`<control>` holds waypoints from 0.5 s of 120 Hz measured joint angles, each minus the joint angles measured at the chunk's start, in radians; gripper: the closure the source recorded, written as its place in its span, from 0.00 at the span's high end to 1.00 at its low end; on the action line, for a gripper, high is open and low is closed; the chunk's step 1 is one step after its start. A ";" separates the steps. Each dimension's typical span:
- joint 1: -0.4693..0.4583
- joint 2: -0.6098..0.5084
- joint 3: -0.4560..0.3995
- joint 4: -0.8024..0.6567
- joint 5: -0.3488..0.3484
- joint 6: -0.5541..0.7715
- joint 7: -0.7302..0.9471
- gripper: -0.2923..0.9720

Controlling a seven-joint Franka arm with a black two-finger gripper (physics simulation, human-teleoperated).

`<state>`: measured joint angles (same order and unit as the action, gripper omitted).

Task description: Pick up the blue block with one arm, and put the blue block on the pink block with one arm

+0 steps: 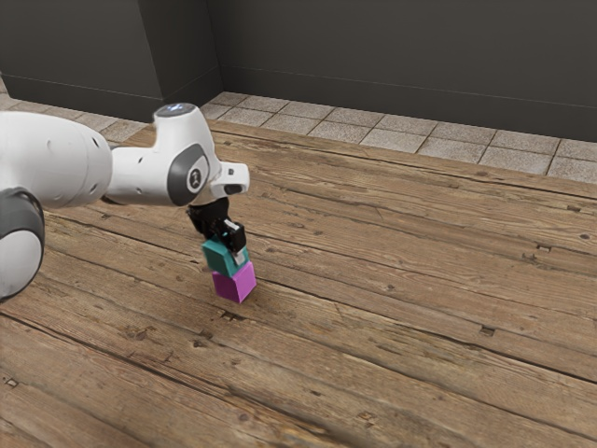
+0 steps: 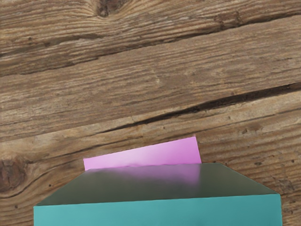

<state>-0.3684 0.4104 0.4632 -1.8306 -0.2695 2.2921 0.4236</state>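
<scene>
The fingers (image 1: 233, 233) grip the blue block (image 1: 220, 254) from two sides. It hangs right over the pink block (image 1: 235, 282) on the wooden bench (image 1: 420, 280), slightly offset; I cannot tell whether they touch.

A tabletop (image 1: 401, 280) of broad, weathered brown planks runs across most of the exterior view, its boards slanting down toward the exterior view's right, with dark seams, knots and small nail marks. Beyond its far edge lies a strip of floor (image 1: 420, 135) in pale beige square tiles with thin grout lines. Behind that stands a dark grey wall (image 1: 420, 47) with a darker baseboard (image 1: 392, 89), and a squared pillar (image 1: 177, 42) juts out from it. The light is soft and even. In the wrist view the planks (image 2: 150, 84) show grain, a long crack and dark knots.
</scene>
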 joint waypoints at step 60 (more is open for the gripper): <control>0.022 0.013 0.001 0.002 -0.118 -0.004 0.010 0.49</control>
<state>-0.3463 0.4235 0.4640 -1.8290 -0.3875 2.2881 0.4337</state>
